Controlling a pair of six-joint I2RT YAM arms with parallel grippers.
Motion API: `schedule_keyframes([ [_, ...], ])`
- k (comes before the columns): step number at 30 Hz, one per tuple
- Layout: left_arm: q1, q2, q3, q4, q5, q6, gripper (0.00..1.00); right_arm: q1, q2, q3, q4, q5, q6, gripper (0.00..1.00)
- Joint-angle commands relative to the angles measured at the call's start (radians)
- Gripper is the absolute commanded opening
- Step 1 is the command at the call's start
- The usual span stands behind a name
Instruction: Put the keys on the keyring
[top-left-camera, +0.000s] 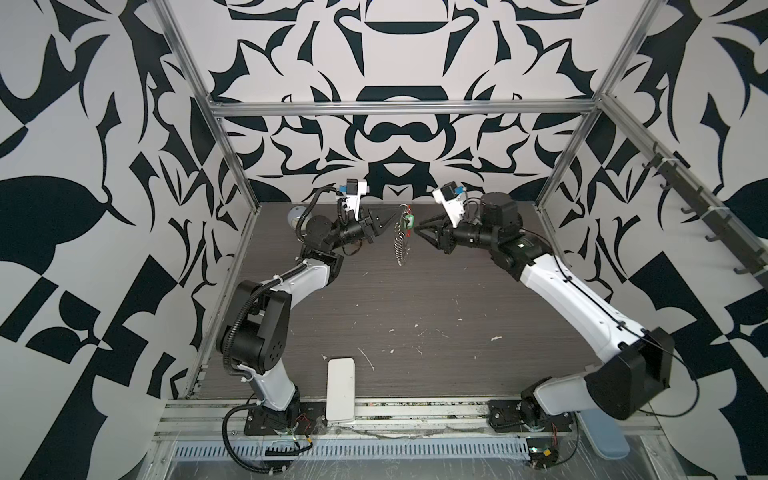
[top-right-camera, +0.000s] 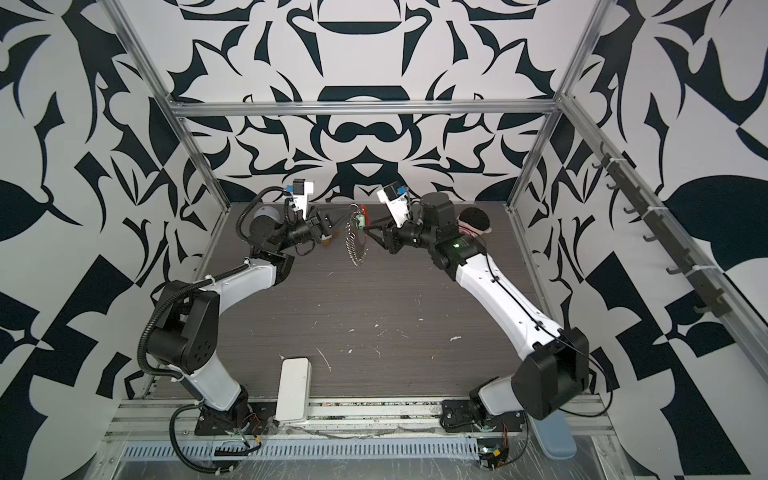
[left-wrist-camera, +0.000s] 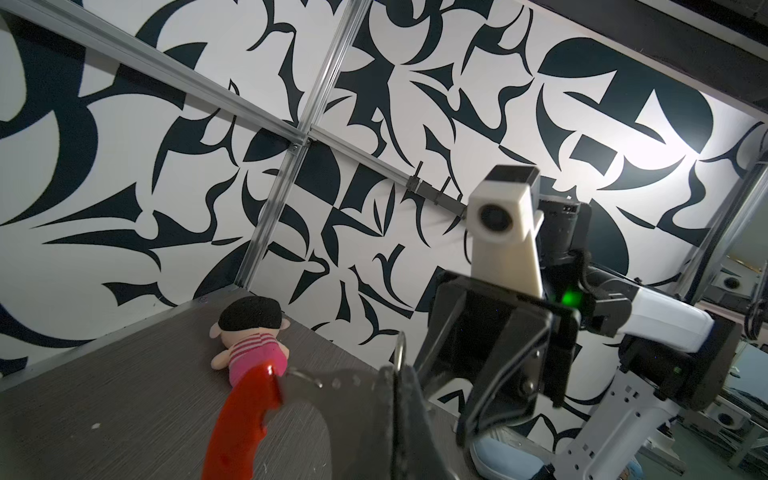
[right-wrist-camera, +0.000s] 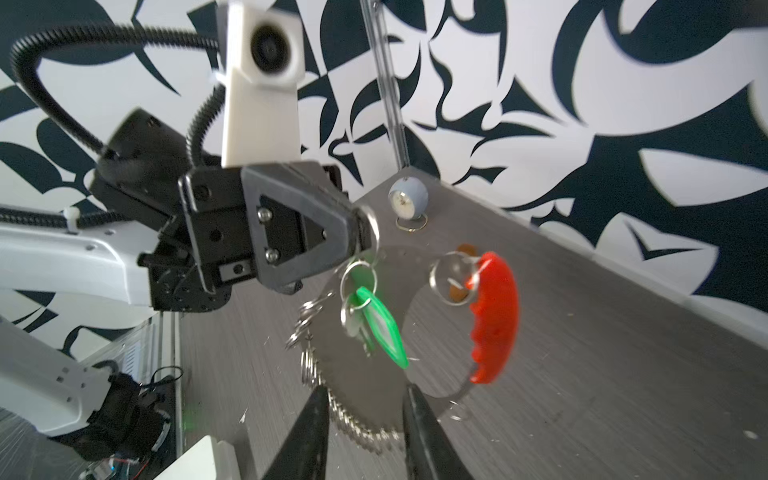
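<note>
No text, brand, number or sign can be read anywhere: the pale window in the bright green plastic head of the small key and the white dial of the small grey ball-shaped clock are too blurred to make out.

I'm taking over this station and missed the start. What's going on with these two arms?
The left pincer is clamped on a ring of the keyring and holds it up above the table, so the chain of silver rings dangles freely. The green key hangs from small rings just below that grip and appears to be threaded on. The right pincer sits close by on the other side with its jaws apart, holding nothing.
</note>
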Motion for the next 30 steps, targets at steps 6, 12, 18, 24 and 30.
schedule_keyframes([
  [6,0.001,-0.008,0.019,0.096,-0.010,-0.026,0.00,-0.003,0.054,0.017,0.173,0.004,0.086,0.36],
  [12,0.001,-0.012,0.016,0.094,-0.010,-0.027,0.00,-0.001,0.117,0.023,0.280,-0.072,0.196,0.36],
  [18,-0.001,-0.006,0.016,0.099,-0.010,-0.028,0.00,0.000,0.137,0.005,0.361,-0.111,0.250,0.30],
  [24,-0.001,0.007,0.026,0.115,-0.010,-0.043,0.00,0.005,0.127,-0.003,0.361,-0.136,0.247,0.24],
  [30,0.000,-0.003,0.021,0.090,-0.014,-0.011,0.00,-0.009,0.069,-0.009,0.270,0.043,0.220,0.28],
])
